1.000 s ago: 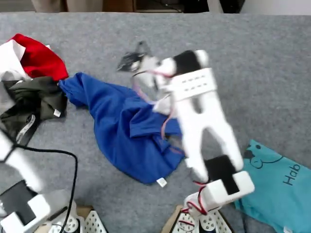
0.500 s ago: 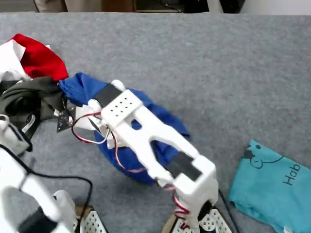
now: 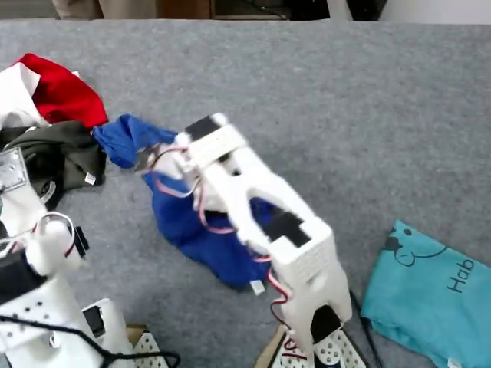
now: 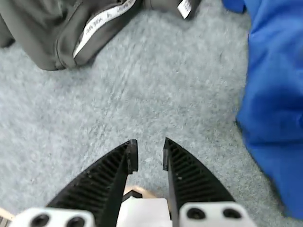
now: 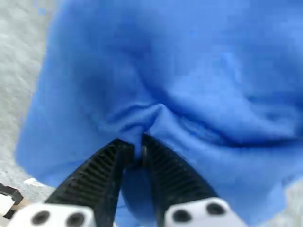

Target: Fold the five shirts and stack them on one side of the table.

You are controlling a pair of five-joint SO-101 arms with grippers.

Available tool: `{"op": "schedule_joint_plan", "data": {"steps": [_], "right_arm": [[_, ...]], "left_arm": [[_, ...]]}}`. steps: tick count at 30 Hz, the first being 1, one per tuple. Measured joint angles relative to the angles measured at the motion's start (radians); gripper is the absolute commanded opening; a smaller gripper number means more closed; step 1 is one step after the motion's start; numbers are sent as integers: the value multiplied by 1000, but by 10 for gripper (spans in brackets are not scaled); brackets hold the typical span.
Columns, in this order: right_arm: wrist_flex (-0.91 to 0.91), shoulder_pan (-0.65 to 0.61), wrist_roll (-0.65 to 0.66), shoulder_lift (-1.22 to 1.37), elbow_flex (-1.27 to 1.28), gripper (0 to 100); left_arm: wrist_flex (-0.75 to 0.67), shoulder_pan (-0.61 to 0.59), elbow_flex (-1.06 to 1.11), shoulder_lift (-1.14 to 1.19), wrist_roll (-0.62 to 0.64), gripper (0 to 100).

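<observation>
The right gripper [image 5: 138, 148] is pinched almost fully closed on a raised fold of the blue shirt [image 3: 184, 224], with cloth caught between its black ribbed fingers [image 5: 106, 165]. In the high view the right arm [image 3: 261, 207] stretches from the near edge of the grey table [image 3: 345, 100] towards the far left, lying over the crumpled blue shirt, which sits left of the table's middle. The left gripper [image 4: 150, 153] hangs well above bare table with its fingers a narrow gap apart and nothing between them; the dark shirt [image 4: 71, 28] lies beyond it and the blue shirt is to its right. The dark shirt is bunched at the left edge, touching the far-left tip of the blue one. Just beyond it lie the red shirt [image 3: 57, 92] and a white shirt [image 3: 15, 96], heaped together at the far left. A teal shirt [image 3: 430, 299] lies folded flat at the near right corner, well apart from the others
</observation>
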Motion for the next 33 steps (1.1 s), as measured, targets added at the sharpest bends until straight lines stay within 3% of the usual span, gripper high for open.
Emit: {"op": "schedule_joint_plan", "data": {"steps": [6,14,21,23,27,30,33], "right_arm": [[66,209,5,0,-97,5],[120,460,133,5,-215,5],[-46,660,170,6,-244,12],[-127,697,170,6,-244,64],[-215,723,114,6,-253,273],[-209,724,106,6,-301,391],[-155,729,103,2,-351,438]], "left_arm": [[0,0,0,-44,0,103],[-44,0,20,-46,0,103],[-186,0,115,-38,0,105],[-206,8,121,-38,0,110],[-215,100,127,-38,0,193],[-230,196,127,-38,3,211],[-281,282,135,-38,54,211]]}}
